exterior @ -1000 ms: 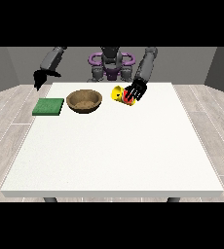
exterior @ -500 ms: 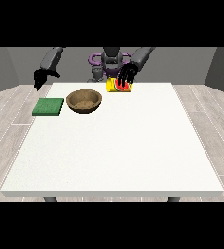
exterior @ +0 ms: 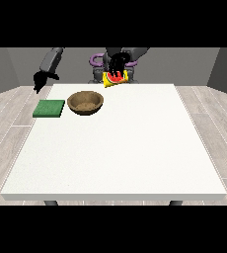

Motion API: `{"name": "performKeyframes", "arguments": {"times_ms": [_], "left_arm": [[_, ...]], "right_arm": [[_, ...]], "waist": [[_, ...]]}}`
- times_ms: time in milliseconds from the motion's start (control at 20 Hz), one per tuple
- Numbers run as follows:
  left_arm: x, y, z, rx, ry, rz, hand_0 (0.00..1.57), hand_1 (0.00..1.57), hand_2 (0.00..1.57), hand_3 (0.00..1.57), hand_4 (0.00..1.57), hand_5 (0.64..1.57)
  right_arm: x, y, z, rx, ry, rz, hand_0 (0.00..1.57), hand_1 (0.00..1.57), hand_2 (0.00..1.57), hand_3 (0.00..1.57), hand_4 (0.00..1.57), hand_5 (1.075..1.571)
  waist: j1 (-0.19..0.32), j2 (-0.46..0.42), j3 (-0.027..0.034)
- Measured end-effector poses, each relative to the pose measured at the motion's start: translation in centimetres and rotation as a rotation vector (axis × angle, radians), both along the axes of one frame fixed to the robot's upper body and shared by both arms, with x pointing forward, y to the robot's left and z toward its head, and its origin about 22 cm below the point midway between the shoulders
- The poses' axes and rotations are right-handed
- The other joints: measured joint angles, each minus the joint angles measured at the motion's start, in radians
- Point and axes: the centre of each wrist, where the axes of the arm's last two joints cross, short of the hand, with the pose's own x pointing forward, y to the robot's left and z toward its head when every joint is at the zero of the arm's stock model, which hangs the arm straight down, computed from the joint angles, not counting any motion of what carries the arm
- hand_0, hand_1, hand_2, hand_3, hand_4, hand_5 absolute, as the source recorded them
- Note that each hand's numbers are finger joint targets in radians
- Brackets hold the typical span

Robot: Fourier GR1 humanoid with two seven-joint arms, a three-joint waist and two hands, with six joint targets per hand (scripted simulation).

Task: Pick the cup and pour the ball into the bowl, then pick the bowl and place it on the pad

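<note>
White tabletop (exterior: 120, 148) spreads out before me, wide and mostly bare toward the camera side. On it, near my edge, sits the brown wooden bowl (exterior: 86, 103), upright and open to the top, and just beside it toward the view's left lies the flat green pad (exterior: 49, 108), apart from the bowl by a narrow strip of white. My hand at the view's right (exterior: 116, 64) is lifted above the far edge of the tabletop, its fingers curled round the yellow cup (exterior: 115, 79), which hangs tilted with something red showing at it; the cup is off the surface, up and to the right of the bowl. My hand at the view's left (exterior: 38, 80) hangs beyond the tabletop's corner, above the pad, holding nothing; I cannot tell how its fingers lie.
</note>
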Motion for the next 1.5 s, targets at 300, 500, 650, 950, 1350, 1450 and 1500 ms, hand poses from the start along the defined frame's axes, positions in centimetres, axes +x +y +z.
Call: {"name": "performKeyframes", "arguments": {"times_ms": [300, 500, 650, 950, 1350, 1450, 1500], "left_arm": [[-1.2, -2.4, 1.7, 0.112, -0.043, -0.010, 0.00, 0.00, 1.57, 1.57, 0.62, 1.537], [-1.8, -3.2, 3.4, 0.169, -0.065, -0.046, 0.00, 0.00, 1.57, 1.57, 0.66, 1.545], [-2.0, -3.6, 3.5, 0.258, -0.098, -0.071, 0.38, 0.38, 1.57, 1.57, 0.96, 1.571], [-2.4, -3.6, 2.9, 0.421, -0.114, -0.105, 1.48, 1.48, 1.57, 1.57, 1.13, 1.539], [-1.1, -1.1, 6.2, 0.303, -0.119, -0.100, 0.00, 0.00, 1.57, 1.57, 0.88, 1.550], [-0.4, 1.3, 6.4, 0.201, -0.108, -0.073, 0.00, 0.00, 1.57, 1.57, 0.77, 1.510], [-0.1, 2.8, 6.2, 0.152, -0.102, -0.056, 0.80, 0.80, 1.57, 1.57, 0.82, 1.507]], "right_arm": [[0.7, 0.5, 0.2, 0.003, -0.007, 0.018, 0.00, 0.00, 0.17, 0.35, 0.42, 1.534], [0.2, 0.1, -0.1, 0.003, -0.009, -0.003, 0.00, 0.00, 0.14, 0.25, 0.41, 1.529], [-0.1, -0.3, 0.1, -0.004, -0.028, -0.008, 0.00, 0.00, 0.15, 0.28, 0.43, 1.529], [0.5, -0.5, 0.7, -0.002, -0.019, 0.015, 0.00, 0.00, 0.26, 0.39, 0.43, 1.526], [-0.2, -0.8, 0.3, 0.032, 0.035, 0.018, 0.00, 0.00, 0.30, 0.25, 0.73, 1.554], [-1.2, -1.5, -0.1, 0.042, 0.054, -0.006, 0.00, 0.00, 0.30, 0.25, 0.73, 1.554], [-1.7, -2.0, -0.1, 0.044, 0.055, -0.018, 0.00, 0.00, 0.30, 0.25, 0.73, 1.554]], "waist": [[-0.022, 0.006, -0.0007], [-0.005, 0.009, -0.0011], [-0.009, 0.042, -0.0008], [-0.031, 0.026, -0.0012], [0.018, 0.034, -0.0017], [0.046, 0.033, -0.0021], [0.057, 0.037, -0.0025]]}}
